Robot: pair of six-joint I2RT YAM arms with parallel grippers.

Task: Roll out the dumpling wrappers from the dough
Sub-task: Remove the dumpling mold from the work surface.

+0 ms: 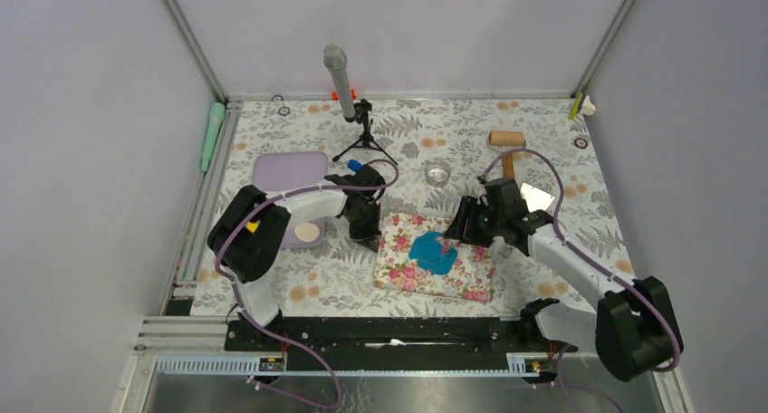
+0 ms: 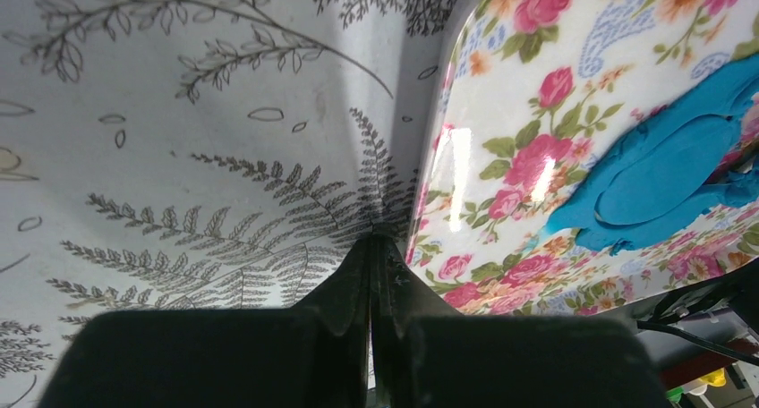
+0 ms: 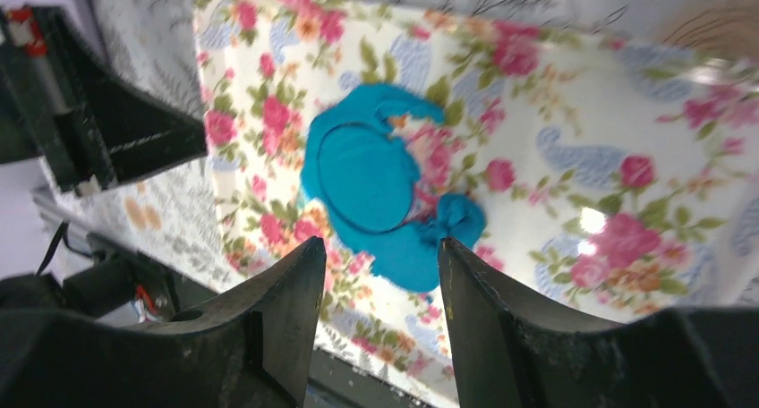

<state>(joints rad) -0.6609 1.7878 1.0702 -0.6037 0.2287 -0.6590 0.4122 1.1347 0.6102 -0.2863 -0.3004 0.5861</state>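
Parted and empty, the right gripper hangs directly over the dough — a flattened blue sheet on the floral mat — while the left gripper, clenched on nothing, sits farther off beside the mat's left edge.

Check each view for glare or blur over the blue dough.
Top external: sharp, evenly lit, dough clear on the floral mat. Left wrist: white glare streaks on the mat's gloss, the shut left gripper dark and soft. Right wrist: whole frame smeared, dough edges soft, one glare spot on the mat.
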